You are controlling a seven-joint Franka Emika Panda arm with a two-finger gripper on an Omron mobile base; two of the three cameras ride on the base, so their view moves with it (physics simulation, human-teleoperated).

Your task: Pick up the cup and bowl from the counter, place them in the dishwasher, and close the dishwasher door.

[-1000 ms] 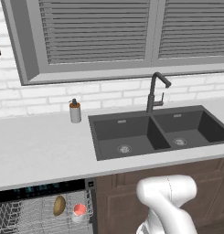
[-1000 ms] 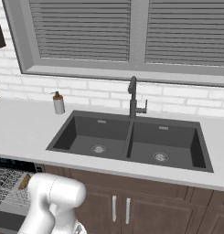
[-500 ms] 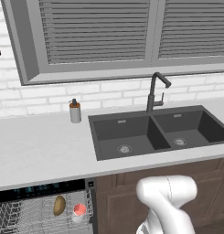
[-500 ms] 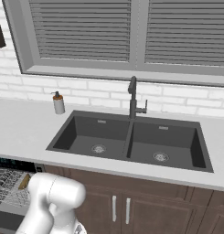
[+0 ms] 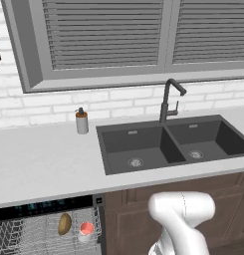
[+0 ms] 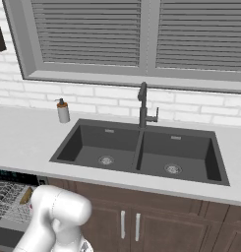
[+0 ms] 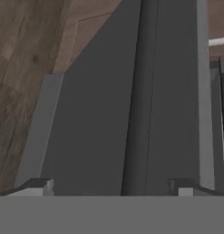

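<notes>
Resting in the silver wire rack of the open under-counter dishwasher, the small white cup with a red-pink inside sits just beside the brown-tan wooden bowl, which stands on edge; the long light grey-white counter above holds a grey soap dispenser; the two-finger gripper hangs spread over the flat dark grey dishwasher door; a glancing push might slip off the panel, leaving it ajar; only the arm has shifted slightly from a second ago.

bowl left of cup — in dishwasher
</notes>
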